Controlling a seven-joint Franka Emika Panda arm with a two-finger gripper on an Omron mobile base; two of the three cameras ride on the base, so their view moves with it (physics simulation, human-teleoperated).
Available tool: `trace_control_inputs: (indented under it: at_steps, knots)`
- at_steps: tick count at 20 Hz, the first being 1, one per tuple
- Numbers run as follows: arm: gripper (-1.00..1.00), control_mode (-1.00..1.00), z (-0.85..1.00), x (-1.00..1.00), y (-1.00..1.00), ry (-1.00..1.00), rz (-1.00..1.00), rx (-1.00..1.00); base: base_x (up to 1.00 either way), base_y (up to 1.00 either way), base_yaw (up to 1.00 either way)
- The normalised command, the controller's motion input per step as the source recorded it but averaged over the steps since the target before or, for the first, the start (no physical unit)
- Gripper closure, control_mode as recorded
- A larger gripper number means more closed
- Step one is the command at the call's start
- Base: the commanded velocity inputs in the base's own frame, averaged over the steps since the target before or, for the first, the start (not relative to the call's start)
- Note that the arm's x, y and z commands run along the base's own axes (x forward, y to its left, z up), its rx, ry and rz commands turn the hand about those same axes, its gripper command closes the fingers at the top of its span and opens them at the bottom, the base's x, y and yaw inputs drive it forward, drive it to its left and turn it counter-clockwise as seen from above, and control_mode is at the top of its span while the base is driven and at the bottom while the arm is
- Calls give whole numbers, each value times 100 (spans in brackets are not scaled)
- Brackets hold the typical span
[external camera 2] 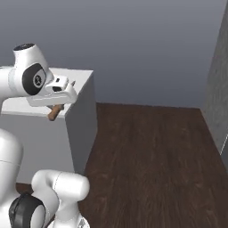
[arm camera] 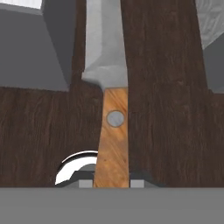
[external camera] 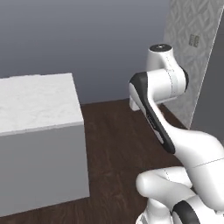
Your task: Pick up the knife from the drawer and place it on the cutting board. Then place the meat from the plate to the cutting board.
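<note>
While clamped on the knife (arm camera: 113, 127) by its wooden handle, gripper (arm camera: 112, 183) held above dark wood floor (arm camera: 166, 131), jaws tight against both sides of the handle. Silver rivet visible mid-handle, grey blade running away from the hand toward the top of the hand view. Seen from the right base view, gripper (external camera 2: 60, 99) raised beside the arm's upper joint, brown handle end of the knife (external camera 2: 54, 113) poking out below it, in front of the white counter block (external camera 2: 82, 116). Farther off, same counter block (external camera: 39, 131) at left in the left base view, patterned wall panel (external camera: 192, 48) beyond the arm, plain grey wall (external camera 2: 142, 44) behind.
</note>
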Motion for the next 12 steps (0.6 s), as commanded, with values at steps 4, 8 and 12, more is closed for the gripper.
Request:
trace_control_inputs:
  at_steps: [4,8,12]
  knots:
    - [100,100,0,0,0,0,0,0,34,56,-34]
    - [100,100,0,0,0,0,0,0,43,58,-26]
    - [100,100,0,0,0,0,0,0,56,65,-16]
